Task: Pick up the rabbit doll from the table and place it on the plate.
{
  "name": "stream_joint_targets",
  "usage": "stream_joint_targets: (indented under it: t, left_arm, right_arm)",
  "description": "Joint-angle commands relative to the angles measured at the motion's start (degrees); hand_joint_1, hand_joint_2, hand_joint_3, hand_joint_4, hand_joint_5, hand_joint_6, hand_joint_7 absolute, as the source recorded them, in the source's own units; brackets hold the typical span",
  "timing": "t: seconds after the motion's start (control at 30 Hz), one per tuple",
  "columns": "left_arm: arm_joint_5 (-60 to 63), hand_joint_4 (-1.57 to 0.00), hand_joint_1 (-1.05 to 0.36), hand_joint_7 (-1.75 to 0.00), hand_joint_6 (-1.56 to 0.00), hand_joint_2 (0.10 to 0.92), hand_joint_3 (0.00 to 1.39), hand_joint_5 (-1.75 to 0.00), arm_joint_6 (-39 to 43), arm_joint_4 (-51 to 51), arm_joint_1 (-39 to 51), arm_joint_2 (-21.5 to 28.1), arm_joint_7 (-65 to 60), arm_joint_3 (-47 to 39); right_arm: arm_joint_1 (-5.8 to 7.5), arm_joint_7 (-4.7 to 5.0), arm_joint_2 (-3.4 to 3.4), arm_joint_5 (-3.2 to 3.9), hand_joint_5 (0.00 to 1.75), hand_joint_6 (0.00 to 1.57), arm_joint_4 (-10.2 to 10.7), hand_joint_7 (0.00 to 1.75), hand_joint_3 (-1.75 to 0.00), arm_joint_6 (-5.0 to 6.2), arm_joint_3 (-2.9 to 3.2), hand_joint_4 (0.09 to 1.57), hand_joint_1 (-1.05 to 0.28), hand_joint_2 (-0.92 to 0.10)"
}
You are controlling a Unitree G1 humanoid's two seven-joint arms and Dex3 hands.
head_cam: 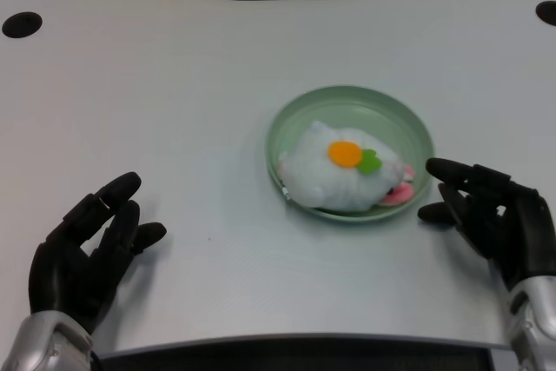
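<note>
A white rabbit doll (334, 173) with an orange and green patch and pink ears lies inside the pale green plate (382, 110), toward the plate's near edge. My left hand (87, 254) rests low at the near left of the table, well away from the plate, fingers spread and holding nothing. The right hand (491, 215) sits just to the right of the plate, fingers apart, not touching it.
The white table (174, 84) has two dark round holes at its far corners, one at the left (21, 23) and one at the right (547, 12). Its near edge runs along the bottom of the view.
</note>
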State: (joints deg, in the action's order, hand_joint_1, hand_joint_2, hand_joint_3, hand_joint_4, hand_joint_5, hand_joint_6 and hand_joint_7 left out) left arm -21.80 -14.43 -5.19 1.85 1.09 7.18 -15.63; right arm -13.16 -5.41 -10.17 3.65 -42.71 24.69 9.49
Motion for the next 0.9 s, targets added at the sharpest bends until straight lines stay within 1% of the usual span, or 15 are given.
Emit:
stream_joint_targets:
  t: [0.03,0.1,0.2,0.27,0.33,0.47,0.53,0.63,0.7,0.83,0.9]
  left_arm:
    - [0.5,-0.40,-0.38,-0.41,-0.69,0.921,0.27,-1.41,0.0,0.0,0.2,0.0,-0.5,0.3]
    - [0.5,-0.39,-0.39,-0.42,-0.69,0.921,0.27,-1.41,-0.2,0.0,0.1,0.0,-0.7,0.3]
    - [0.6,-0.39,-0.39,-0.44,-0.68,0.921,0.27,-1.41,-0.3,-0.1,0.1,0.0,-1.2,0.4]
    - [0.4,-0.39,-0.38,-0.45,-0.68,0.921,0.27,-1.41,-0.5,0.0,0.0,0.0,-1.4,0.3]
    - [0.1,-0.39,-0.39,-0.46,-0.67,0.921,0.27,-1.41,-0.2,-0.1,0.0,0.1,-1.1,0.3]
    - [0.1,-0.38,-0.41,-0.47,-0.65,0.921,0.26,-1.40,0.3,-0.2,0.0,0.1,-0.9,0.2]
    - [0.4,-0.39,-0.41,-0.48,-0.65,0.921,0.24,-1.40,0.7,-0.4,-0.3,0.3,-1.4,-0.2]
    - [0.5,-0.41,-0.40,-0.50,-0.65,0.921,0.24,-1.40,1.5,-0.9,-0.7,0.6,-1.3,-0.6]
    - [0.4,-0.42,-0.40,-0.51,-0.66,0.921,0.23,-1.40,1.8,-1.2,-0.8,0.5,-1.3,-0.8]
    - [0.4,-0.43,-0.40,-0.52,-0.66,0.921,0.23,-1.39,2.1,-1.4,-0.9,0.5,-1.4,-0.8]
    - [0.5,-0.43,-0.40,-0.52,-0.65,0.921,0.23,-1.39,1.9,-1.1,-0.8,0.4,-1.7,-0.8]
  right_arm:
    - [-0.69,-0.33,-0.26,0.45,0.87,1.03,-0.7,0.00,-0.18,0.59,0.40,0.83,-0.42,-0.92]
    - [-0.73,-0.46,-0.21,0.70,0.88,1.04,-0.7,0.01,-0.17,0.40,0.51,0.85,-0.41,-0.92]
    - [-0.75,-0.52,-0.29,0.73,0.88,1.04,-0.7,0.01,-0.17,0.06,0.55,0.85,-0.41,-0.92]
    - [-0.82,-0.64,-0.40,0.77,0.88,1.04,-1.0,0.01,-0.17,0.21,0.57,0.85,-0.41,-0.92]
    - [-1.02,-0.80,-0.47,0.86,0.89,1.05,-1.6,0.01,-0.17,0.71,0.66,0.86,-0.42,-0.92]
    - [-1.33,-0.83,-0.56,0.88,0.89,1.05,-2.4,0.01,-0.16,1.26,0.74,0.86,-0.43,-0.92]
    - [-1.21,-0.54,-0.58,0.58,0.89,1.05,-2.0,0.01,-0.17,1.35,0.60,0.86,-0.42,-0.92]
    - [-1.14,-0.66,-0.37,1.18,0.89,1.04,-1.8,0.01,-0.17,1.12,0.96,0.85,-0.41,-0.92]
    - [-1.08,-0.60,-0.39,1.11,0.89,1.04,-1.9,0.00,-0.18,1.25,0.99,0.86,-0.40,-0.92]
    - [-0.72,-0.08,-0.10,1.14,0.89,1.04,-1.0,0.01,-0.18,0.55,1.17,0.86,-0.40,-0.92]
    - [-0.64,0.15,-0.05,1.07,0.88,1.04,-1.3,0.00,-0.18,1.12,1.28,0.86,-0.40,-0.92]
